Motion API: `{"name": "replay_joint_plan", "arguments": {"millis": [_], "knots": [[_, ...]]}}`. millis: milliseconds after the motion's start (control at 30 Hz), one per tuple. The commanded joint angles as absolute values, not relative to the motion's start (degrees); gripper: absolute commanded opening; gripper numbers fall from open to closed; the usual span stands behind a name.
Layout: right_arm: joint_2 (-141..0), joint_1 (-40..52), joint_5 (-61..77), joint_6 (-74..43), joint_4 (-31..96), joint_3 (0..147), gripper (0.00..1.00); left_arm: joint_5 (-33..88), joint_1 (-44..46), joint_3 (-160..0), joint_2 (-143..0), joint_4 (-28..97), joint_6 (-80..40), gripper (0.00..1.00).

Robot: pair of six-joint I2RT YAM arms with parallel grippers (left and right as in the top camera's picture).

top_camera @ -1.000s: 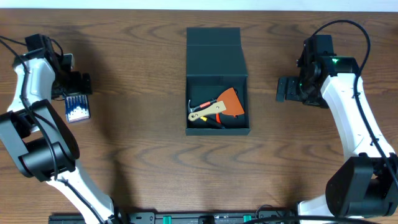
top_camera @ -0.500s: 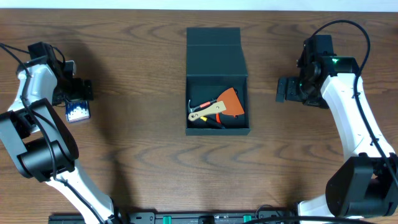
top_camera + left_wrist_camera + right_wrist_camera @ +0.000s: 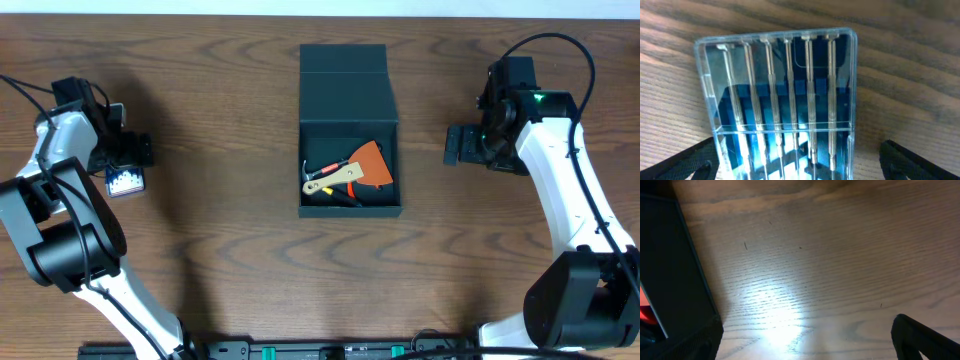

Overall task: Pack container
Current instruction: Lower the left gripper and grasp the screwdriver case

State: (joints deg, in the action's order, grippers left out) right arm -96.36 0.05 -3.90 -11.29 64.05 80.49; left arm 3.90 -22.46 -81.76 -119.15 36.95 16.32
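The container (image 3: 349, 95) is a dark teal-black box in the middle of the table, its flap lid folded back. An orange scraper with a wooden handle (image 3: 358, 168) and other small tools lie inside it. My left gripper (image 3: 127, 156) is at the far left, open, right over the back end of a small blue clear case of metal bits (image 3: 125, 182). In the left wrist view the case (image 3: 782, 100) fills the frame and its near end lies between my open fingers (image 3: 687, 162), untouched. My right gripper (image 3: 461, 143) is open over bare wood to the right of the container.
In the right wrist view the container's dark outer wall (image 3: 667, 260) stands at the left, beside my open right gripper (image 3: 807, 340) and bare wood. Both arm bases rise from the table's front edge.
My left gripper has moved toward the front of the table, down onto the blue case. The right arm has not moved.
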Motion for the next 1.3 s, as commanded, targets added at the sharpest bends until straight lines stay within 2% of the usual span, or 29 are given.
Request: {"name": "replay_joint_plan", "arguments": {"millis": [0,800,933,1267], "knots": [[-96.7,-0.4,-4.1,-10.7,64.2,80.2,0.99,3.9,-22.6,-80.6,-119.9,36.7,15.8,0.99],[-96.7,-0.4,-4.1,-10.7,65.1,80.2,0.99,3.9,-22.6,-80.1,-124.1,37.7,15.1,1.00],[-96.7,-0.4,-4.1,-10.7,65.2,80.1,0.99,3.9,-22.6,-80.1,-124.1,38.5,15.1,0.79],[-96.7,-0.4,-4.1,-10.7,65.2,80.1,0.99,3.9,-22.6,-80.1,-124.1,39.9,15.1,0.52]]}}
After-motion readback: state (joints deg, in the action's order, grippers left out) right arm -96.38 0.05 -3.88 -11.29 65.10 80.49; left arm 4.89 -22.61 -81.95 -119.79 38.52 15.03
